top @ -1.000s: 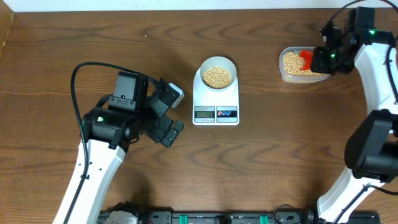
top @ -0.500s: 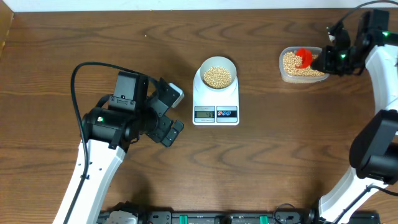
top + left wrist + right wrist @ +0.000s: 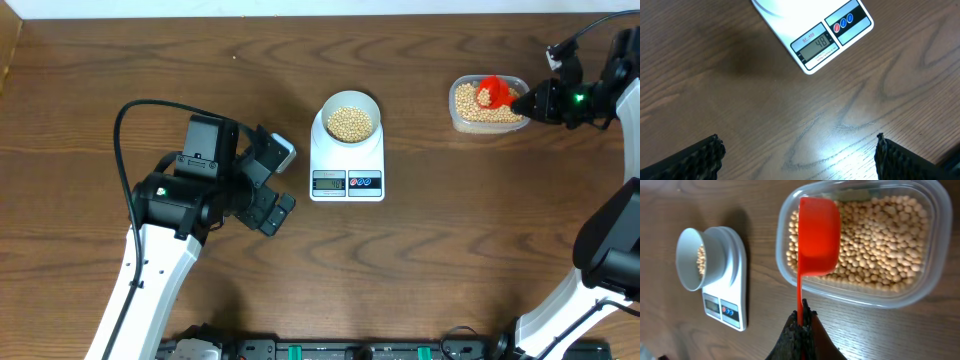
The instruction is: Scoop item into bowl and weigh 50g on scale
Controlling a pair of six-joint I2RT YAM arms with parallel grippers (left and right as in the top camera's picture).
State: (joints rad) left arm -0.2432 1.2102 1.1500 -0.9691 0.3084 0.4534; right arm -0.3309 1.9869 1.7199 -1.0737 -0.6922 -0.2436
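Desk (image 3: 200, 80): right end effector (image 3: 801, 321), clamped on scoop (image 3: 817, 235), has retracted rightward, scoop over tub (image 3: 935, 255); left end effector (image 3: 800, 157) apart. Scale (image 3: 812, 47) shows approx. 48: small top-up req'd.

You get bright, even light from above in the overhead view: the table (image 3: 450, 250) shows its grain sharply, and shadows are soft and faint. In the left wrist view, a pale glare lies on the wood between the left pincer's (image 3: 800, 150) dark fingers. The scale's (image 3: 775, 7) top is washed out white, yet its display (image 3: 816, 44) is crisp. In the right wrist view, the right pincer (image 3: 801, 322) is dark and soft-focused, the scoop (image 3: 817, 235) is vividly lit, and the tub's (image 3: 875, 299) rim glints.
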